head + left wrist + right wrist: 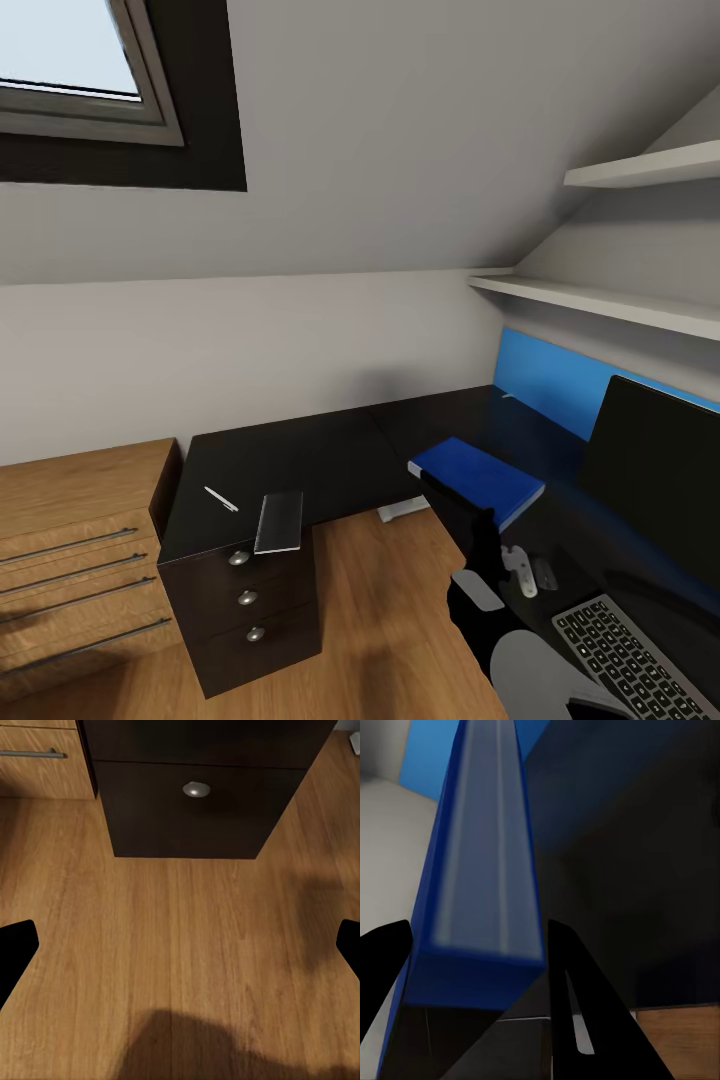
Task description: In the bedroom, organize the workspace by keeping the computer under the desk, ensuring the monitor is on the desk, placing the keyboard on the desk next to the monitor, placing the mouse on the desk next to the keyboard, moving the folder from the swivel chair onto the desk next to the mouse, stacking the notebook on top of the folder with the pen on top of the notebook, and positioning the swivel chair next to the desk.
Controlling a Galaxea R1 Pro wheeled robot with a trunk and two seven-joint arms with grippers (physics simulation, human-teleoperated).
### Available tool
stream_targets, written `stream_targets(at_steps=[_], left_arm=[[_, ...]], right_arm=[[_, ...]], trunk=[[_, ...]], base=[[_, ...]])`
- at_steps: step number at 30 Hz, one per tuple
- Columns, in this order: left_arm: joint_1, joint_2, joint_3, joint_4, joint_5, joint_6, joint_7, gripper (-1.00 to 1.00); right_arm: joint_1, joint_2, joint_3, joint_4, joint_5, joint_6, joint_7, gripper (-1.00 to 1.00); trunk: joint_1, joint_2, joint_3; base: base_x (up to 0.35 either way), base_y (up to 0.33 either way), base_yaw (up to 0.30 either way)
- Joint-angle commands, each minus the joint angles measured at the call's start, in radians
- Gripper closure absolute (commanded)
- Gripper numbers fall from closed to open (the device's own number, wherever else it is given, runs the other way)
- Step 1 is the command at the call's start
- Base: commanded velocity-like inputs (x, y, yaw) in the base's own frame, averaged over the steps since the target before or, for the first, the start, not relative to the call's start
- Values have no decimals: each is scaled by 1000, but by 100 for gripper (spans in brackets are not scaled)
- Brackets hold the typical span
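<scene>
Wooden drawer unit (75,560): far left, light wood with long metal handles, just beside the left end of the desk.
Desk (330,455): black L-shaped top running from the left drawers round to the right under the blue back panel (545,385).
Desk drawers (245,600): black, 3 round silver knobs in the head view, at the near left end; my left wrist view looks at 1 knob (196,790) over the wooden floor (180,945).
Pen (221,498): thin and white, lying flat on the left part of the desk.
Notebook (279,521): grey, flat, just right of the pen and apart from it, its near edge at the desk edge above the drawers.
My left fingers (180,941): spread wide apart, hanging over the floor, nothing between them.
Folder (478,480): bright blue, on the desk near the inner corner, left of the monitor.
My right fingers (472,967): 1 on each side of the folder's end (484,892); I cannot tell whether they press on it.
Keyboard (625,655): silver-grey with dark keys, near right on the desk, in front of the monitor.
Monitor (655,450): black screen, upright at the right, against the back panel.
Shelves (610,300): 2 white ones on the wall above the monitor.
</scene>
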Motion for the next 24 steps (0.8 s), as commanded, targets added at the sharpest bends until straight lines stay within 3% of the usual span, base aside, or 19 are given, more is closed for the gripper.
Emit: stream_targets(at_steps=[1,9,16,24], left_arm=[[-1,0,4,0,0,-3,-3,-100],[-1,0,3,0,0,-3,-3,-100],[-1,1,3,0,0,-3,-4,-100],[-1,1,2,0,0,-2,-5,-100]], right_arm=[[-1,1,-3,0,-11,-2,11,100],[-1,1,-4,-3,-10,-17,9,100],[-1,0,-5,-2,-10,-27,9,100],[-1,-2,-9,0,-11,-29,3,100]], trunk=[[0,-1,-2],[0,-1,-2],[0,-1,-2],[0,-1,-2]], base=[[0,0,0],[5,0,0],[195,0,0],[36,0,0]])
